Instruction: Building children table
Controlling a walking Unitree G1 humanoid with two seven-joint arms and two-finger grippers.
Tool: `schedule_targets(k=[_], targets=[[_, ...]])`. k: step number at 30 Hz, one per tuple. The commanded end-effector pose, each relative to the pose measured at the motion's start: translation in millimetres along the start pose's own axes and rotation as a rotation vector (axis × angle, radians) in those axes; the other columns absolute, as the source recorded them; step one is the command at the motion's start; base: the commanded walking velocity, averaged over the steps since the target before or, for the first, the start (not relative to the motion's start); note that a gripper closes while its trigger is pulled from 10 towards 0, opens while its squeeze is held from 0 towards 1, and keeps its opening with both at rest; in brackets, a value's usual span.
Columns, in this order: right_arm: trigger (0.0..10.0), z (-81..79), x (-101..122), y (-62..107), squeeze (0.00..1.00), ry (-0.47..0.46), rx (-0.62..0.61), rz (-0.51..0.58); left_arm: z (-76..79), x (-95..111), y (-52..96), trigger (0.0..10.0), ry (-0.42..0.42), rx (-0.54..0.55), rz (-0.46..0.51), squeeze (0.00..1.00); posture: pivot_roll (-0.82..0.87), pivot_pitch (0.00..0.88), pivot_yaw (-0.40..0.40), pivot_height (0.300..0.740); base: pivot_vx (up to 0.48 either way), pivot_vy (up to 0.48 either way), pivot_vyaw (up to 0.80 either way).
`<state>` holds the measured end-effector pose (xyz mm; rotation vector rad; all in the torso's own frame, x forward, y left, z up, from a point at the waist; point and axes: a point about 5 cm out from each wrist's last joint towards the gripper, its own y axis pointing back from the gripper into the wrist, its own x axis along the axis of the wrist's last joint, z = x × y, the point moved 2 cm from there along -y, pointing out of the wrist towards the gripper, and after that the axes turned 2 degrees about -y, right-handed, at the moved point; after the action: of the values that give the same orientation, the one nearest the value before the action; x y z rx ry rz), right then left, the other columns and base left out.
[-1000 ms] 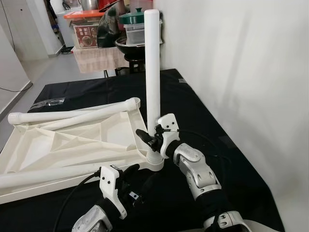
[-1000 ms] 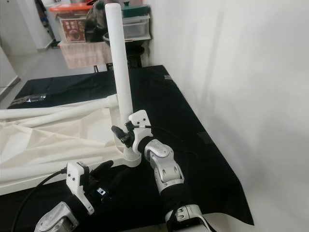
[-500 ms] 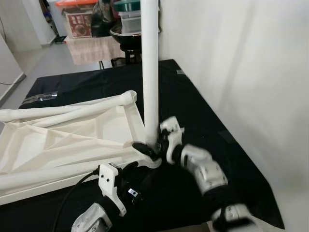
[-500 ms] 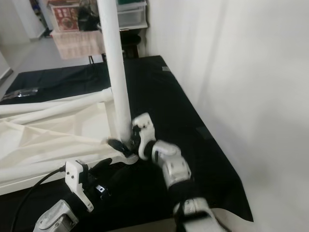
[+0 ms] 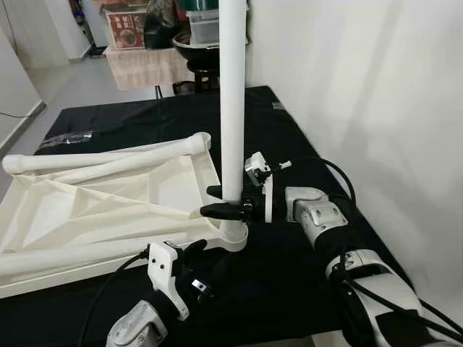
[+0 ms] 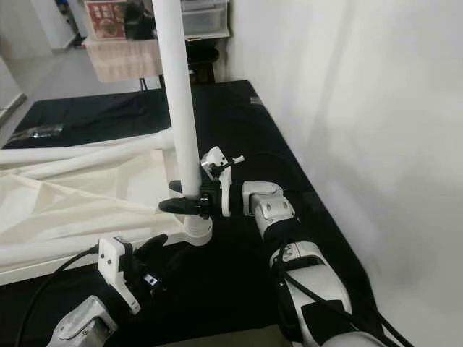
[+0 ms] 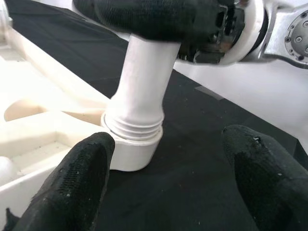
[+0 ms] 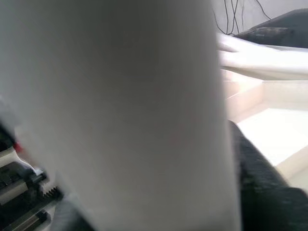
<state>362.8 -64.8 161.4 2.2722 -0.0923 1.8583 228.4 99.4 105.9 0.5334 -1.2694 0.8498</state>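
The white children's tabletop [image 5: 108, 206] lies upside down on a black-covered table. One white leg [image 5: 233, 108] stands upright in its near corner socket [image 5: 233, 237]. My right gripper [image 5: 217, 202] reaches in from the right and is shut on that leg just above the socket; the leg [image 8: 120, 115] shows very close in the right wrist view. My left gripper [image 5: 206, 254] sits low in front of the socket, open. Its fingers [image 7: 82, 183] stand wide apart with the leg's threaded base [image 7: 137, 125] ahead of them, not touching it.
Two loose white legs [image 5: 108, 155] lie along the tabletop's far edge, and another [image 5: 72, 253] along its near edge. A white wall [image 5: 376, 108] runs close on the right. Boxes and pots [image 5: 145, 43] stand beyond the table. A small plastic bag [image 5: 72, 136] lies at far left.
My right arm has swung round from the front of the leg to its right side, and its fingers now close on the leg at about the same height. The left gripper stays put. The camera shifted.
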Motion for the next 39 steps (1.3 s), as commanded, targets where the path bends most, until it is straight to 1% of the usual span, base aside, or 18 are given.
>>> schedule_targets(k=[1,11,12,13,14,15,16,17,18,26,27,29,30,32,35,36,38,39], targets=[[0.0,-4.0,-1,-6.9,0.0,-0.027,0.047,0.0,-2.8,-4,1.6,10.0,-0.004,0.013,-0.016,0.0,0.03,0.0,-0.003,0.74,0.0,0.0,0.0],[0.0,4.5,-22,9.1,0.0,-0.022,-0.102,0.033,-0.6,-3,2.1,10.0,-0.001,0.011,-0.013,0.0,0.02,0.0,-0.008,0.74,0.0,0.0,0.0],[0.0,14.4,-38,3.3,0.0,-0.051,-0.41,0.022,-0.6,-2,3.8,10.0,-0.003,0.013,-0.011,0.0,0.01,0.0,-0.015,0.74,0.0,0.0,0.0],[0.0,14.4,-38,3.3,0.0,-0.051,-0.41,0.022,-0.6,-2,3.8,10.0,-0.003,0.013,-0.011,0.0,0.01,0.0,-0.015,0.74,0.0,0.0,0.0],[0.0,1.9,-64,-2.0,0.0,-0.08,-0.605,-0.003,-1.3,-2,5.6,10.0,-0.003,0.014,-0.012,0.0,0.0,0.0,0.002,0.74,0.0,0.0,0.0],[0.0,1.9,-64,-2.0,0.0,-0.08,-0.605,-0.003,-1.3,-2,5.6,10.0,-0.003,0.014,-0.012,0.0,0.0,0.0,0.002,0.74,0.0,0.0,0.0],[0.0,-10.1,-78,-0.1,0.0,-0.101,-0.752,-0.014,-1.8,-1,6.8,10.0,-0.003,0.015,-0.012,0.0,0.0,0.0,0.002,0.74,0.0,0.0,0.0],[0.0,-10.1,-78,-0.1,0.0,-0.101,-0.752,-0.014,-1.8,-1,6.8,10.0,-0.003,0.015,-0.012,0.0,0.0,0.0,0.002,0.74,0.0,0.0,0.0],[0.0,-12.3,-75,3.9,0.0,-0.088,-0.818,0.0,-2.1,-1,7.5,10.0,0.0,0.011,-0.016,0.0,-0.03,0.0,0.016,0.74,0.0,0.0,0.0],[0.0,-6.5,-72,3.3,0.0,-0.061,-0.794,-0.018,-2.4,-1,8.1,10.0,-0.002,0.018,-0.015,0.0,0.0,0.0,0.002,0.74,0.0,0.0,0.0],[10.0,-7.9,-66,2.7,0.76,-0.078,-0.778,0.001,-2.8,0,7.9,10.0,-0.003,0.021,-0.013,0.0,0.0,0.0,0.002,0.74,0.0,0.0,0.0],[10.0,-10.1,-62,1.8,0.76,-0.087,-0.759,0.017,-2.9,0,7.8,10.0,-0.002,0.02,-0.013,0.0,0.0,0.0,0.002,0.74,0.0,0.0,0.0],[10.0,-13.5,-54,-0.3,1.0,-0.076,-0.717,0.042,-2.9,0,7.6,10.0,-0.001,0.018,-0.014,0.0,0.0,0.0,0.006,0.74,0.0,0.0,0.0],[10.0,-13.5,-54,-0.3,1.0,-0.076,-0.717,0.042,-2.9,0,7.6,10.0,-0.001,0.018,-0.014,0.0,0.0,0.0,0.006,0.74,0.0,0.0,0.0],[10.0,-15.3,-1,-3.3,1.0,0.044,-0.432,0.182,-3.0,0,6.3,10.0,0.003,0.01,-0.017,0.0,0.0,0.0,0.013,0.74,0.0,0.0,0.0],[10.0,-16.0,7,-2.8,1.0,0.088,-0.349,0.174,-3.0,0,6.2,10.0,0.003,0.009,-0.017,0.0,0.0,0.0,0.013,0.74,0.0,0.0,0.0],[10.0,-16.0,7,-2.8,1.0,0.088,-0.349,0.174,-3.0,0,6.2,10.0,0.003,0.009,-0.017,0.0,0.0,0.0,0.013,0.74,0.0,0.0,0.0],[10.0,-17.2,11,-3.2,0.52,0.17,-0.278,0.124,-3.1,0,5.9,10.0,0.003,0.009,-0.017,0.0,0.01,0.0,0.011,0.74,0.0,0.0,0.0]])
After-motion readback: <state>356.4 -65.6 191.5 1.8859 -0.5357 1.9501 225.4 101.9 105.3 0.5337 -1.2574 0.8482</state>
